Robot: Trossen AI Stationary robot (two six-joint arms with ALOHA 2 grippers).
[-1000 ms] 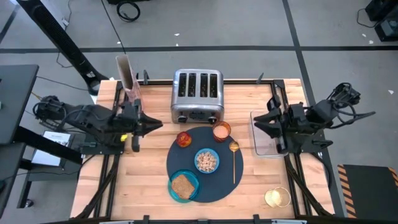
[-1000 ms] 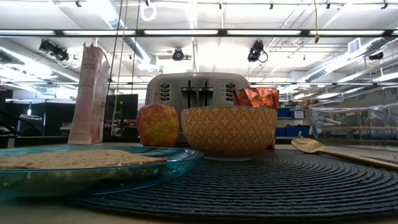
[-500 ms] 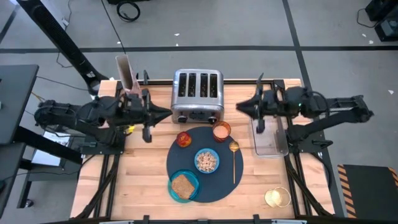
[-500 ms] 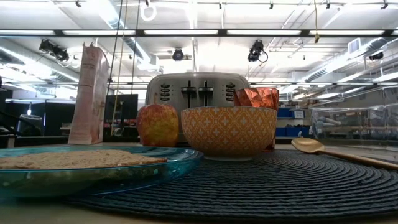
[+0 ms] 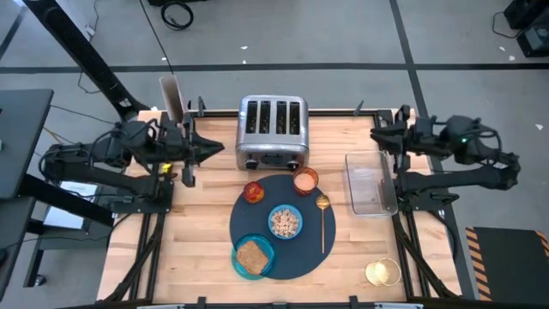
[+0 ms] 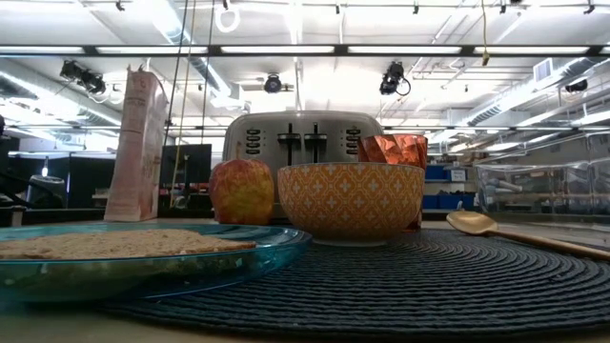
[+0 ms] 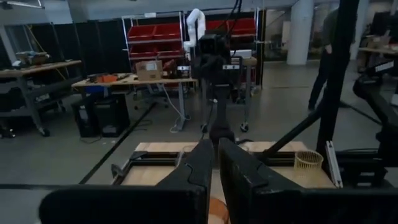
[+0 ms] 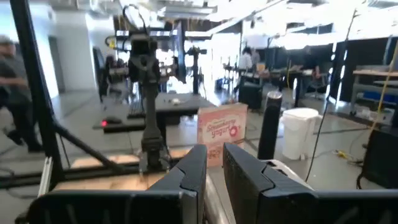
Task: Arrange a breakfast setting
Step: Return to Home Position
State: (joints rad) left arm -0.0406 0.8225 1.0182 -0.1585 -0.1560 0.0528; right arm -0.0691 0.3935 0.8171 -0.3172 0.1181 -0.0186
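On the round dark mat [image 5: 300, 257] stand the blue bowl [image 5: 285, 221], filled with cereal, and the teal plate [image 5: 254, 257] with the toast slice [image 5: 250, 254] on it. The gold spoon [image 5: 322, 219], the copper cup [image 5: 305, 180] and the red-orange fruit [image 5: 254, 190] also rest on the mat. My left gripper [image 5: 220, 146] hovers level to the left of the toaster, shut and holding nothing. My right gripper [image 5: 376, 136] hovers level at the far right, above the table, shut and holding nothing. Neither is near the mat.
A chrome toaster [image 5: 273, 133] stands behind the mat, and a cereal box [image 5: 174, 101] stands at the far left corner. A clear container [image 5: 371, 182] lies to the right of the mat. A gold wire holder [image 5: 383, 272] sits at the near right.
My right gripper has swung from above the clear container toward the table's far edge, then drawn back toward the right edge. My left gripper has swung toward the far edge, beside the toaster. Nothing on the mat has moved.
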